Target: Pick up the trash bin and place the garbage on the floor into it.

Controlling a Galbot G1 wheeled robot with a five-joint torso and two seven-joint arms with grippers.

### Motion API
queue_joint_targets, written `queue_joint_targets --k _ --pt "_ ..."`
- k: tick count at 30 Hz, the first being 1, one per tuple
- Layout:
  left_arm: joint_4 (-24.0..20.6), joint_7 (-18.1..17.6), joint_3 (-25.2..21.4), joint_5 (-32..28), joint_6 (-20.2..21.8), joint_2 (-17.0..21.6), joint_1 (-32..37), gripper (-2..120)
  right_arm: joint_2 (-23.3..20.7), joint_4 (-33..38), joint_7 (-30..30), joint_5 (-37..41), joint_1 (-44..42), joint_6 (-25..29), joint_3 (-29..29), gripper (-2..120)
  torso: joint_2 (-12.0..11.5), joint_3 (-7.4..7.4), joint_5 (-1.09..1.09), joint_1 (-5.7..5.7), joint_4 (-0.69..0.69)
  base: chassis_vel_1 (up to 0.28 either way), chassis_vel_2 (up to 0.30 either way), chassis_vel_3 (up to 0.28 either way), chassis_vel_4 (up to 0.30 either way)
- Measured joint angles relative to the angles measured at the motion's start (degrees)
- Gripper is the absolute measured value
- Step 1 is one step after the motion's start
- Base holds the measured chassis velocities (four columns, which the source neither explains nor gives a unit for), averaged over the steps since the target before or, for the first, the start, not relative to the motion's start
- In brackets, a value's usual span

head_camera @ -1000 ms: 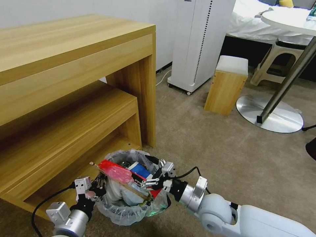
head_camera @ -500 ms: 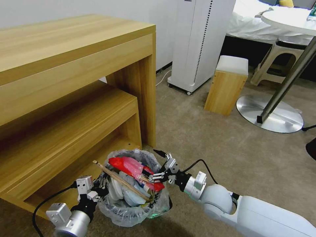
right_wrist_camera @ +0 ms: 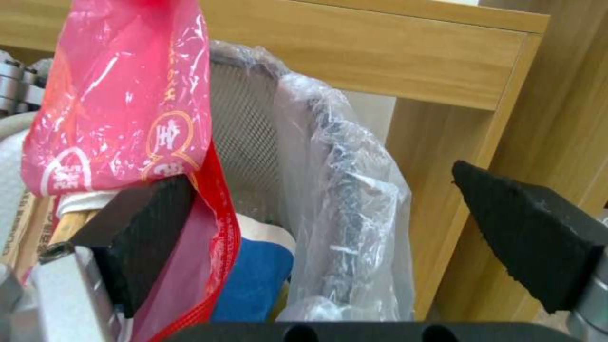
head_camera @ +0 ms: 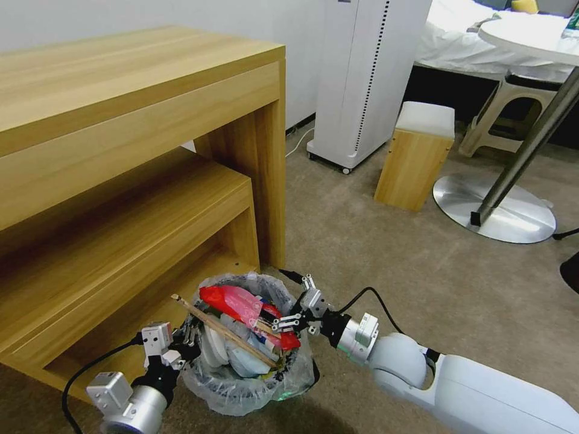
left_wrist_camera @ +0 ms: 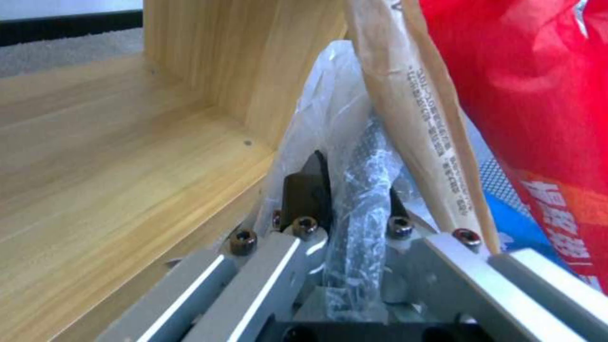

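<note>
In the head view the trash bin (head_camera: 247, 349) stands on the carpet by the foot of the wooden desk (head_camera: 139, 150), heaped with garbage, and the right gripper (head_camera: 288, 301), which a second ago reached over the heap with the red wrapper (head_camera: 238, 304), has drawn back to the rim with its jaws spread, leaving the wrapper and the wooden stick (head_camera: 223, 331) on top. The left wrist view shows the left gripper (left_wrist_camera: 345, 209) clamped on the bin's bag-covered rim (left_wrist_camera: 364, 180), as before. The right wrist view shows one black pad (right_wrist_camera: 142, 228) against the wrapper (right_wrist_camera: 127, 114) and the other well clear, so the wrapper looks released and the bin close to full.
</note>
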Motion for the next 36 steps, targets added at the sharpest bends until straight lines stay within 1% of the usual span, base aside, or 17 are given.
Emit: queue_joint_targets --k 9,14,17,33,36 --pt "0.3 0.5 0.6 0.8 0.0 -0.6 0.0 2 1.0 -0.1 0.0 -1.0 0.0 0.4 -0.1 100 0.0 0.00 0.00 0.00 0.00 0.000 0.000 0.000 0.000" --pt "0.5 0.7 0.1 0.8 0.0 -0.3 -0.1 2 0.9 2.5 -0.4 1.5 0.6 -0.1 -0.4 100 0.0 0.00 -0.01 0.00 0.00 0.000 0.000 0.000 0.000" --pt "0.6 0.7 0.1 0.8 0.1 -0.3 -0.1 2 0.7 3.2 -0.8 1.6 0.7 -0.3 -0.4 100 0.0 0.00 0.00 0.00 0.00 0.000 0.000 0.000 0.000" --pt "1.2 0.7 0.8 1.3 0.0 -1.1 -0.6 2 -2.5 5.5 -2.8 1.3 1.5 -0.6 0.7 100 0.0 0.00 0.00 0.00 0.00 0.000 0.000 0.000 0.000" --pt "0.9 0.7 0.9 1.4 0.0 -1.4 -0.4 2 -3.4 6.4 -5.8 2.1 2.3 -0.6 -0.2 100 0.0 0.00 0.00 0.00 0.00 0.000 0.000 0.000 0.000"
